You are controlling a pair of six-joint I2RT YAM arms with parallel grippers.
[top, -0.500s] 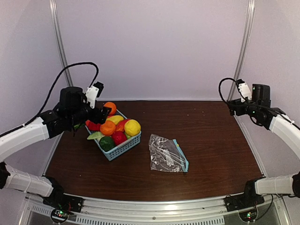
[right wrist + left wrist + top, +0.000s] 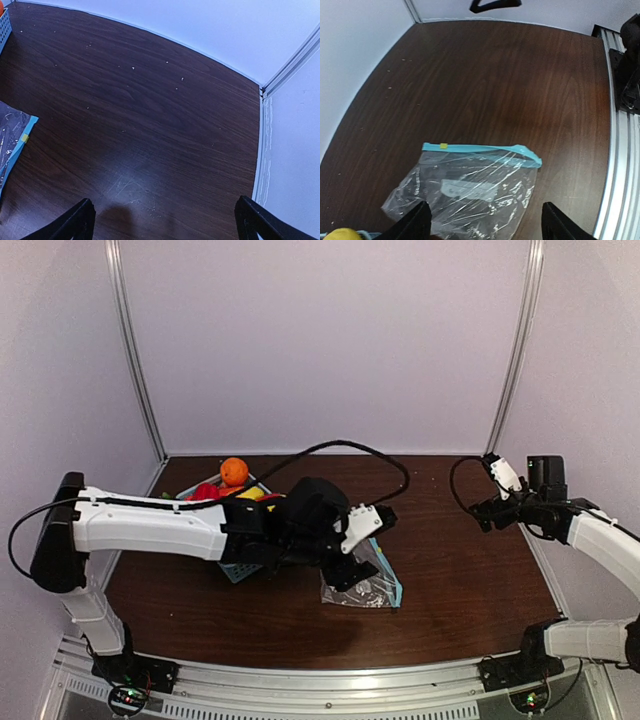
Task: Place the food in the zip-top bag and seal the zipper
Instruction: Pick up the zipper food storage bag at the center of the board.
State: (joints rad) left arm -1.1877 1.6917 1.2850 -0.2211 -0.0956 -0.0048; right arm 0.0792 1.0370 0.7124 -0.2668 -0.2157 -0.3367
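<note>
Nearest me, the zip-top bag (image 2: 375,588) lies flat on the table (image 2: 450,620), right of centre, with its zipper (image 2: 480,149) along the right edge. My left gripper (image 2: 485,227) hangs over the bag's left part, jaws spread with nothing between them. Just left, my left arm (image 2: 150,525) covers most of the blue basket (image 2: 236,571). The food (image 2: 250,493) sits in it, an orange piece (image 2: 234,470) at the far end. Far right, my right gripper (image 2: 167,225) hovers wide apart and empty.
</note>
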